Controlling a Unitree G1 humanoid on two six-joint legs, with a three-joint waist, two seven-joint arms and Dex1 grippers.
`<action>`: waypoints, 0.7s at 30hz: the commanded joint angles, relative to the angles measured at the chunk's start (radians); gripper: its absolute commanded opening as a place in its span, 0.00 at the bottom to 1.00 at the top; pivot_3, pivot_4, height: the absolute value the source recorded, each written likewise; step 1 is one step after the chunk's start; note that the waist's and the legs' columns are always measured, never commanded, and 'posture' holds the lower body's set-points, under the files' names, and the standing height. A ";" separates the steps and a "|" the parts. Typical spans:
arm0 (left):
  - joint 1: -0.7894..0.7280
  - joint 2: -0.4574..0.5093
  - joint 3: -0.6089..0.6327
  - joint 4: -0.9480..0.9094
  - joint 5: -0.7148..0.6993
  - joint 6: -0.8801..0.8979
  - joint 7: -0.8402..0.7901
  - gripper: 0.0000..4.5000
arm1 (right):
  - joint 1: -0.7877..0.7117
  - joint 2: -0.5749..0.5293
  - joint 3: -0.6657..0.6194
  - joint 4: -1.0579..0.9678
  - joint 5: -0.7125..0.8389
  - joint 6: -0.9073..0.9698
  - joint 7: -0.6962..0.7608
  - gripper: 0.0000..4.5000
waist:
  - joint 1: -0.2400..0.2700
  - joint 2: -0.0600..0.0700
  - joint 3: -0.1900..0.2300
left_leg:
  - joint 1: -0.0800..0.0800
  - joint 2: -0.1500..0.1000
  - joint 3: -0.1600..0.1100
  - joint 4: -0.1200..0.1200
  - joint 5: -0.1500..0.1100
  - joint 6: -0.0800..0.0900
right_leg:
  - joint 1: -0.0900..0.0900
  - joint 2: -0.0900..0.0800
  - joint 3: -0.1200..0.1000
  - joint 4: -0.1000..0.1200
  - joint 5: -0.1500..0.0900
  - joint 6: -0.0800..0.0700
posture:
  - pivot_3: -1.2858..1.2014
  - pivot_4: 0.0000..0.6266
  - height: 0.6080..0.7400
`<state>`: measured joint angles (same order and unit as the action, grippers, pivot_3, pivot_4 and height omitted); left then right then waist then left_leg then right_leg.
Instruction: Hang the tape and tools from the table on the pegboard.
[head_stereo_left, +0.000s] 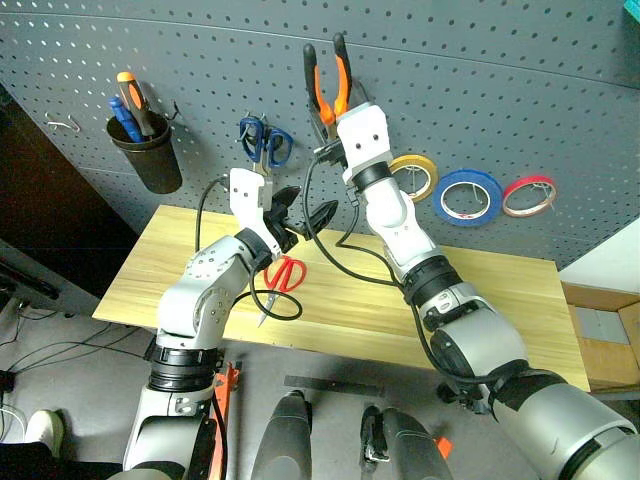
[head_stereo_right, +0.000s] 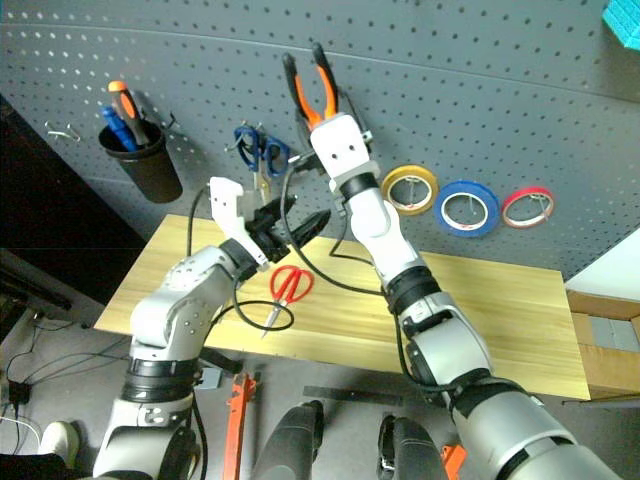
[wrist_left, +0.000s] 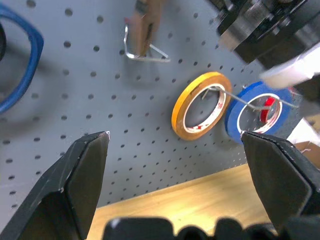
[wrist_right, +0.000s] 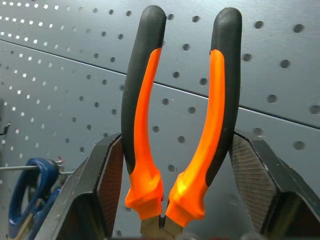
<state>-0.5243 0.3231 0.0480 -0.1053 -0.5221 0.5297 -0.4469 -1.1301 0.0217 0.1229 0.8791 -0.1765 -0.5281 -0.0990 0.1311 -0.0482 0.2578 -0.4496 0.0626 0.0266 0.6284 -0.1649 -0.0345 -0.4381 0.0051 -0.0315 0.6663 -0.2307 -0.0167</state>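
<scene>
My right gripper (head_stereo_left: 335, 118) is raised in front of the dark grey pegboard (head_stereo_left: 500, 80) and shut on the orange-and-black pliers (wrist_right: 175, 125), whose handles point up. My left gripper (head_stereo_left: 308, 206) hangs open and empty over the table (head_stereo_left: 480, 290), below and left of the right one, facing the board. The red-handled scissors (head_stereo_left: 285, 275) lie flat on the wood beneath the left arm. The blue tape (head_stereo_left: 467, 197) hangs from a hook on the pegboard, between a yellow ring and a red ring.
The yellow tape (wrist_left: 200, 107) and the red tape (head_stereo_left: 528, 195) hang beside the blue one. Blue-handled scissors (head_stereo_left: 265, 143) hang left of the pliers. A black cup (head_stereo_left: 148, 158) with screwdrivers is on the board at far left. A cardboard box (head_stereo_left: 600, 330) sits off the table's right end.
</scene>
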 joint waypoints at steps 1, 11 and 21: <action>-0.032 -0.012 0.003 -0.013 0.011 -0.031 -0.015 1.00 | -0.002 -0.011 -0.014 0.033 -0.010 0.024 -0.021 0.60 | -0.001 0.000 -0.001 | 0.000 0.000 0.000 0.000 0.000 0.000 | 0.000 0.000 -0.001 0.000 0.000 0.000 | 0.63 0.28 1.00; -0.024 -0.015 0.014 -0.027 0.016 -0.023 -0.019 1.00 | -0.009 -0.008 -0.018 0.118 -0.009 0.070 -0.032 0.60 | -0.002 0.000 -0.001 | -0.001 0.001 -0.004 -0.001 0.002 -0.001 | 0.000 0.001 -0.004 0.000 0.002 -0.004 | 0.63 0.29 1.00; 0.001 -0.004 0.025 -0.051 0.014 -0.004 -0.014 1.00 | 0.062 -0.006 -0.020 0.049 0.012 0.155 0.017 0.99 | -0.005 0.001 -0.001 | 0.000 0.001 -0.004 -0.001 0.003 -0.001 | 0.001 0.002 -0.005 0.000 0.001 -0.003 | 0.62 0.32 1.00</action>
<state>-0.5272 0.3136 0.0587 -0.1069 -0.5055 0.5264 -0.4605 -1.0720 0.0222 0.1180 0.9972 -0.1734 -0.3796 -0.0816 0.1265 -0.0476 0.2564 -0.4501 0.0641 0.0223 0.6273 -0.1614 -0.0356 -0.4373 0.0066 -0.0361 0.6667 -0.2291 -0.0195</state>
